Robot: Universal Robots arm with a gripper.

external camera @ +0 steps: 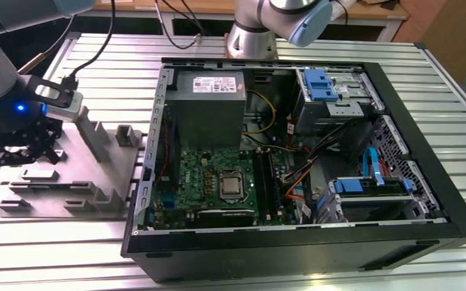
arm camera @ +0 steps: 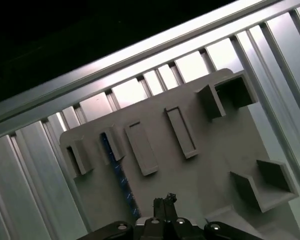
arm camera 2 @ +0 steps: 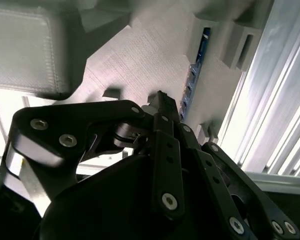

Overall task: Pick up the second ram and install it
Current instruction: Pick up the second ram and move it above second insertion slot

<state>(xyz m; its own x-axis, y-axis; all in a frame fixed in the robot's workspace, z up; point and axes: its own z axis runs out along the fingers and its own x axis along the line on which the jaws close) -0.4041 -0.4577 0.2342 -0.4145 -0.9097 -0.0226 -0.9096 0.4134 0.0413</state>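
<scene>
The black linkage claw point(external camera: 22, 153) hovers over the grey moulded parts tray point(external camera: 95, 182) at the exterior view's left, beside the open black computer case point(external camera: 298, 254) on the ribbed aluminium counter point(external camera: 55, 242). In both wrist views the tips are pinched narrow and grip nothing. In the first wrist view the second ram point(arm camera: 117, 172), a thin dark-blue circuit stick, stands on edge in a tray slot, just beside the claw tips but apart from them.
</scene>
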